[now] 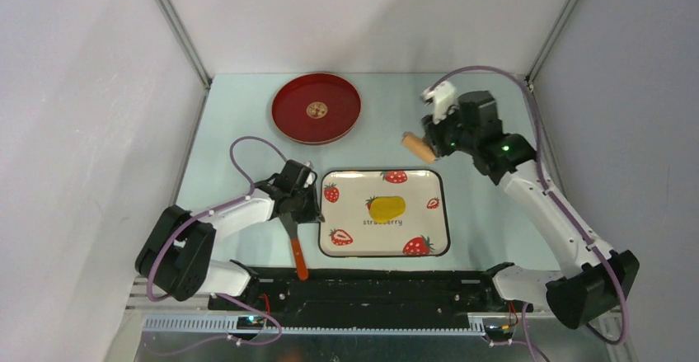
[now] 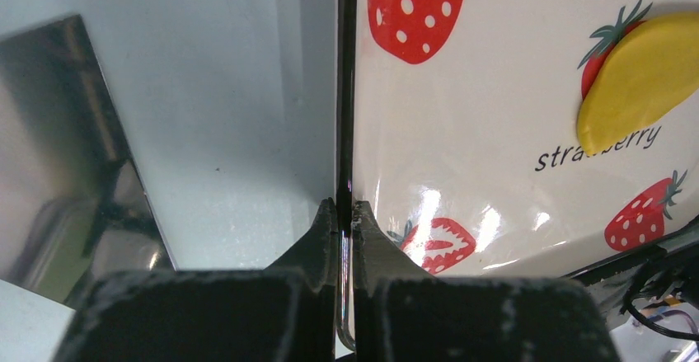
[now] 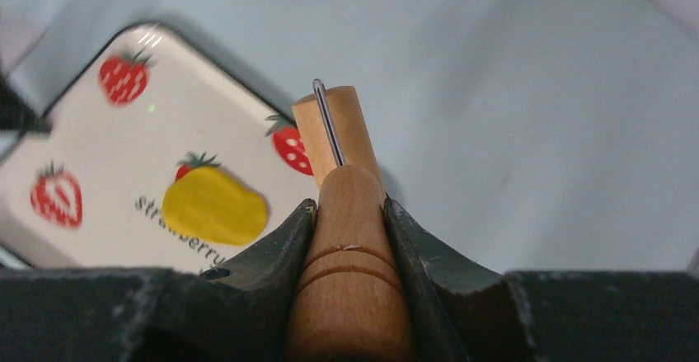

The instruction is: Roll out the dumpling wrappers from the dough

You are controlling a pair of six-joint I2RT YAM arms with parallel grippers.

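Observation:
The dough (image 1: 387,208) is a flattened yellow oval on the strawberry-print tray (image 1: 354,187). It also shows in the wrist views, dough (image 2: 639,82) and dough (image 3: 213,205). My right gripper (image 1: 433,138) is shut on a wooden rolling pin (image 3: 350,238), held in the air behind the tray's right corner. My left gripper (image 2: 344,209) is shut on the tray's left rim (image 2: 344,90). No dumpling wrappers show for certain. A small tan round spot (image 1: 316,110) marks the red plate's centre; I cannot tell what it is.
The red plate (image 1: 290,115) lies at the back, left of centre. A shiny metal blade (image 2: 66,156) fills the left of the left wrist view. Walls close in the table on both sides and behind.

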